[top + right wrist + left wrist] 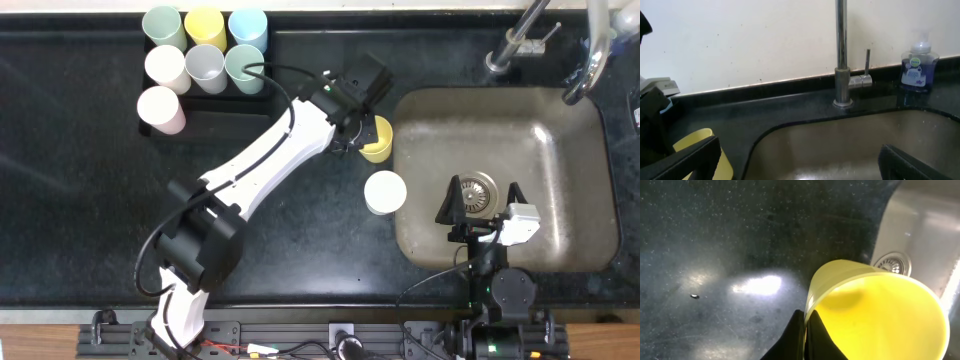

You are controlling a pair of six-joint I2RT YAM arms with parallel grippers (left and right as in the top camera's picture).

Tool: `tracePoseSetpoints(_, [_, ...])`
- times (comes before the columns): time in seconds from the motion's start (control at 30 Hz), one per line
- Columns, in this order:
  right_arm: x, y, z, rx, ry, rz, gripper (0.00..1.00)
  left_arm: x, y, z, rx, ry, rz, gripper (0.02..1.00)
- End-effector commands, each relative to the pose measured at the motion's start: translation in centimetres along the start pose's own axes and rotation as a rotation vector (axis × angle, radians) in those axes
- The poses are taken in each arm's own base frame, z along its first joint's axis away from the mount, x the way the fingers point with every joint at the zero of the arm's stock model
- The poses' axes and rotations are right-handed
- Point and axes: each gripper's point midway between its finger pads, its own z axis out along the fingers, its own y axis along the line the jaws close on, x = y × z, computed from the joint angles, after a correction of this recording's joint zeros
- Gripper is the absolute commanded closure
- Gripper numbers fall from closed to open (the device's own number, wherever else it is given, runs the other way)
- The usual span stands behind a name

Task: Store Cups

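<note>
A yellow cup (378,140) is by the sink's left rim, and my left gripper (352,128) is shut on its rim. In the left wrist view the yellow cup (880,315) tilts with its opening toward the camera, one wall pinched at my left gripper (806,327). A white cup (385,192) stands at the sink's left edge, just nearer than the yellow one. A black tray (215,99) at the back left holds several pastel cups. A pale pink cup (160,110) stands in its front left corner. My right gripper (484,198) hangs open over the sink, holding nothing.
The steel sink (560,140) takes up the right side, with its drain (480,188) under the right gripper. A faucet (841,55) and a soap bottle (918,67) stand behind it. Dark countertop (90,200) stretches between tray and sink.
</note>
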Motion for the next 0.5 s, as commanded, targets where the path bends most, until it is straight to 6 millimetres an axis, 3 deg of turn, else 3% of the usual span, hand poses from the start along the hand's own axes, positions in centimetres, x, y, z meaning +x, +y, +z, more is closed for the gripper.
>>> tracePoseSetpoints(0.03, [0.4, 0.2, 0.0, -0.011, 0.002, -0.003, 0.005, -0.5, 0.7, 0.1, -0.031, -0.016, 0.009, 0.982])
tracePoseSetpoints(0.13, [0.4, 0.2, 0.0, -0.011, 0.002, -0.003, 0.005, -2.3, 1.9, -2.2, -0.028, -0.060, -0.027, 0.982])
tracePoseSetpoints(0.23, [0.4, 0.2, 0.0, -0.011, 0.002, -0.003, 0.003, -5.3, 4.4, -6.9, 0.006, -0.132, -0.109, 0.980])
tracePoseSetpoints(0.3, [0.4, 0.2, 0.0, -0.011, 0.002, -0.003, 0.003, -7.1, 7.2, -10.6, 0.019, -0.177, -0.189, 0.980])
tracePoseSetpoints(0.4, [0.4, 0.2, 0.0, -0.011, 0.002, -0.003, 0.003, -9.2, 13.2, -15.4, -0.001, -0.241, -0.326, 0.980])
tracePoseSetpoints(0.5, [0.4, 0.2, 0.0, -0.011, 0.002, -0.003, 0.003, -10.4, 19.5, -17.2, -0.050, -0.267, -0.470, 0.982])
